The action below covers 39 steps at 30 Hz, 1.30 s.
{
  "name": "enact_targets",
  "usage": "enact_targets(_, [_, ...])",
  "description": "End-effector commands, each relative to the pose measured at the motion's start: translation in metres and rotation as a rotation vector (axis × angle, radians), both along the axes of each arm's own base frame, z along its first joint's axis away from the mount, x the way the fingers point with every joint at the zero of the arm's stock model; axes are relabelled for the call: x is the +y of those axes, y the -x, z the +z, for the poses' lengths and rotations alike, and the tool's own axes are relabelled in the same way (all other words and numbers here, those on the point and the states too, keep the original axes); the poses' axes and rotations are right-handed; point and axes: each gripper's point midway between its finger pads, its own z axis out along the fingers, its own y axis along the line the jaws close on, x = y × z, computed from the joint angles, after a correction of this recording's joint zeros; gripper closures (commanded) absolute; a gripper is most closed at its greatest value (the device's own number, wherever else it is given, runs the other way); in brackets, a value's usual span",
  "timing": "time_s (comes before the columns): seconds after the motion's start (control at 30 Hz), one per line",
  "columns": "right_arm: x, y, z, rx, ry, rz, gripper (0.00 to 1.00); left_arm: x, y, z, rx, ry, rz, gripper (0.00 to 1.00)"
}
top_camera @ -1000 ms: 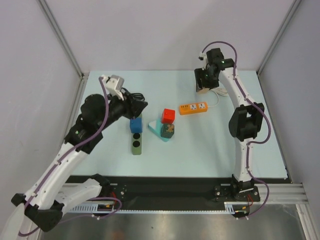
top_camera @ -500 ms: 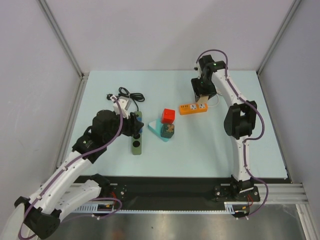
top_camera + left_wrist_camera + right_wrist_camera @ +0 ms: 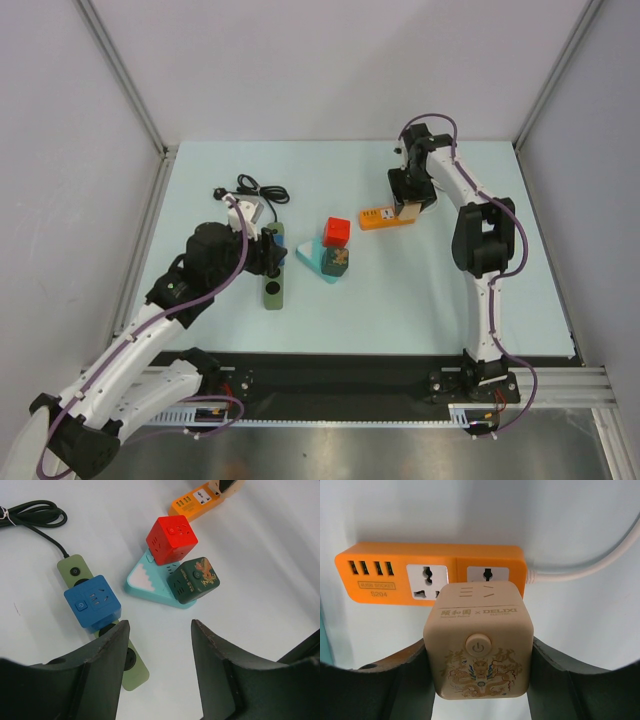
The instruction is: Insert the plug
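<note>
pale table [image 3: 400,300]; right tool [image 3: 480,672] tight around beige cube [image 3: 479,625] over orange strip [image 3: 380,565], left tool [image 3: 157,650] released

- This place looks like a robotics laboratory, more exactly a small closed test cell.
- Plain pale wall panels [image 3: 330,70] stand on three sides, and bare aluminium posts [image 3: 120,75] hold them at the corners.
- The table [image 3: 400,290] has a plain pale blue top, and a black rail [image 3: 350,372] runs along its near edge.
- A left arm [image 3: 150,320] and a right arm [image 3: 485,240], both white and black, are bolted at this rail, with open purple cables [image 3: 430,115] on them.
- On the table lie only electrical pieces in many colours: an orange power strip [image 3: 378,217], a green power strip [image 3: 272,285], a red cube socket [image 3: 337,232], a blue cube socket [image 3: 92,601], a dark green cube socket [image 3: 193,580] and a light blue triangular piece.
- The right wrist camera shows also a beige cube socket [image 3: 479,640].
</note>
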Motion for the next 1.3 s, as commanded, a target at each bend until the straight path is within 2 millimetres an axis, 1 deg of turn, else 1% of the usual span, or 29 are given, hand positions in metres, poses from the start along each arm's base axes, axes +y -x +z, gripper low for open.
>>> enact_targets(0.0, [-0.002, -0.014, 0.016, -0.08, -0.018, -0.017, 1.0, 0.0, -0.003, 0.005, -0.035, 0.002, -0.001, 0.42])
enact_targets(0.03, [-0.004, -0.015, 0.016, -0.081, -0.019, -0.021, 1.0, 0.0, -0.003, 0.005, -0.036, 0.003, 0.0, 0.42])
enact_targets(0.13, [-0.002, -0.02, 0.02, -0.106, -0.025, -0.019, 1.0, 0.0, -0.004, 0.005, -0.034, 0.001, 0.001, 0.42])
enact_targets(0.23, [0.002, -0.021, 0.023, -0.112, -0.041, -0.012, 1.0, 0.0, -0.003, 0.005, -0.034, 0.001, -0.001, 0.42])
enact_targets(0.33, [0.005, -0.021, 0.033, -0.132, -0.059, -0.007, 1.0, 0.0, -0.003, 0.005, -0.034, 0.001, 0.001, 0.42])
enact_targets(0.5, [0.005, -0.023, 0.045, -0.149, -0.06, -0.033, 1.0, 0.0, -0.004, 0.005, -0.032, 0.0, 0.001, 0.42])
enact_targets(0.77, [0.007, -0.024, 0.05, -0.159, -0.06, -0.035, 1.0, -0.001, -0.003, 0.004, -0.031, 0.002, -0.005, 0.41])
enact_targets(1.03, [0.005, -0.025, 0.063, -0.187, -0.036, -0.046, 1.0, -0.001, -0.003, 0.006, -0.034, 0.004, -0.005, 0.41])
enact_targets(1.17, [0.004, -0.028, 0.065, -0.194, -0.034, -0.053, 1.0, -0.001, -0.003, 0.005, -0.032, 0.004, -0.008, 0.41])
enact_targets(1.27, [0.004, -0.027, 0.058, -0.178, -0.033, -0.06, 1.0, -0.001, -0.003, 0.006, -0.033, 0.004, -0.008, 0.41])
